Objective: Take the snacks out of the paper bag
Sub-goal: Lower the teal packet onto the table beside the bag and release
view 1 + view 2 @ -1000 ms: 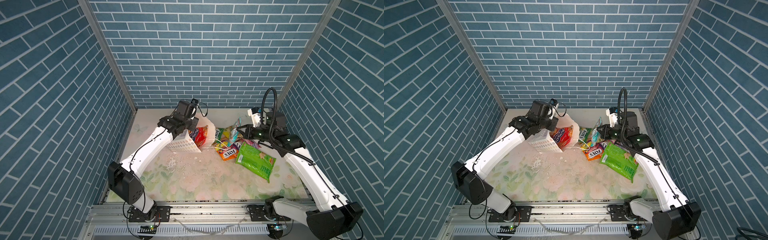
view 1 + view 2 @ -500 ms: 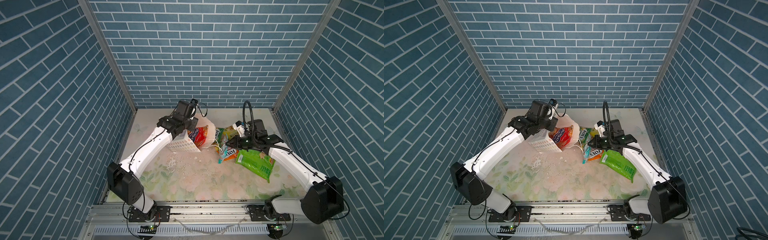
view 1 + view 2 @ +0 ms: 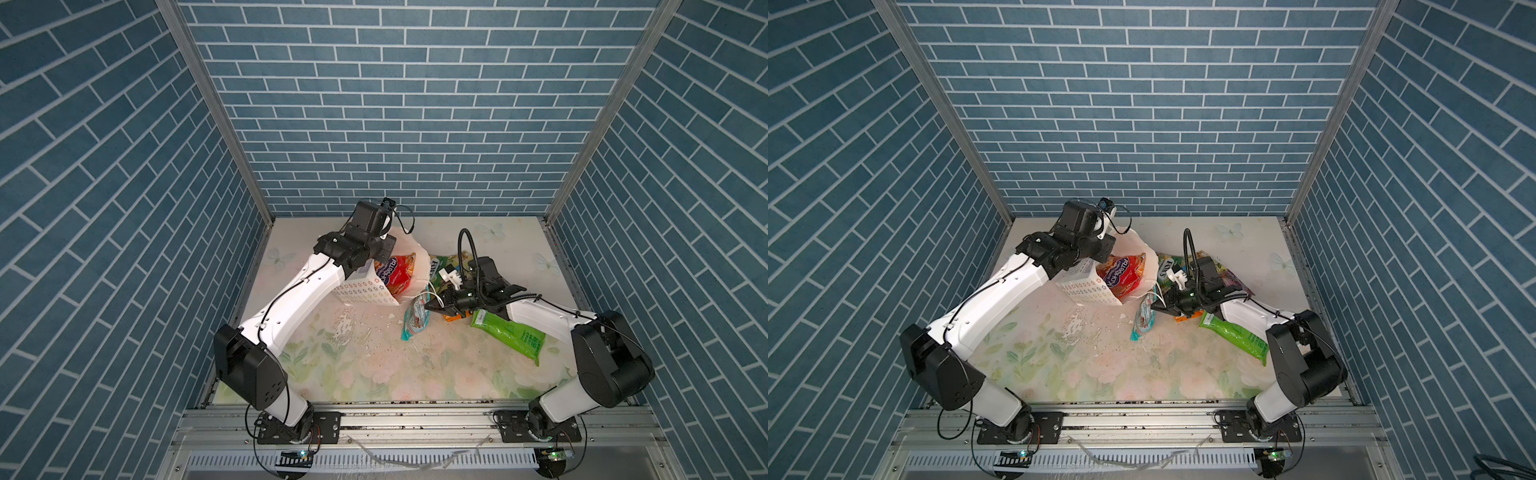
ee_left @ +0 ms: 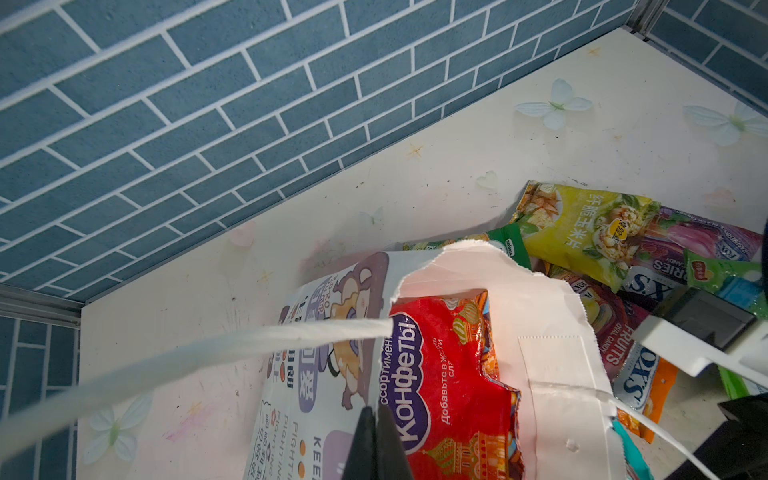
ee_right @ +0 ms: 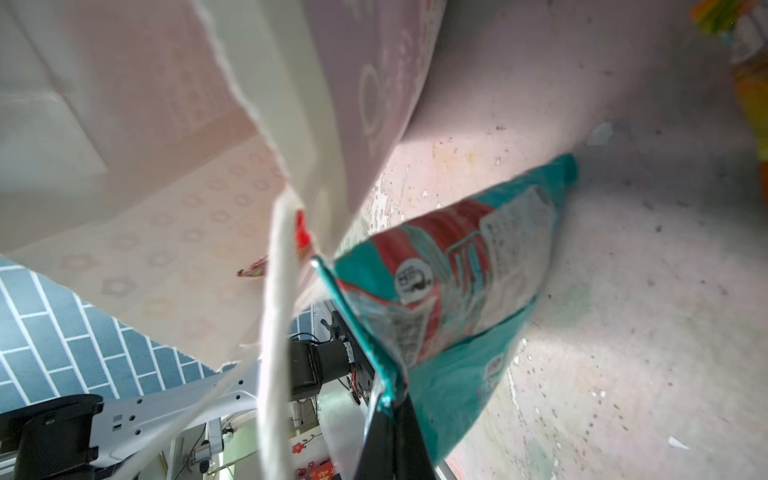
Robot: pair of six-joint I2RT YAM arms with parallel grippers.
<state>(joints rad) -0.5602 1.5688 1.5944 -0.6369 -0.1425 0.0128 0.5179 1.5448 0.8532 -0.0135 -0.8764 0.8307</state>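
The left jaws are closed on the torn rim of the bag [image 3: 362, 290], which is held up at a tilt with a red packet [image 4: 449, 374] in its mouth. The right jaws pinch a corner of the teal packet [image 5: 457, 291], just outside that mouth.

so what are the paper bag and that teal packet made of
The paper bag looks like matte white paper: its rim is torn ragged and creased. The teal packet seems to be glossy plastic film: crinkled, with shiny highlights and a crimped seal edge.
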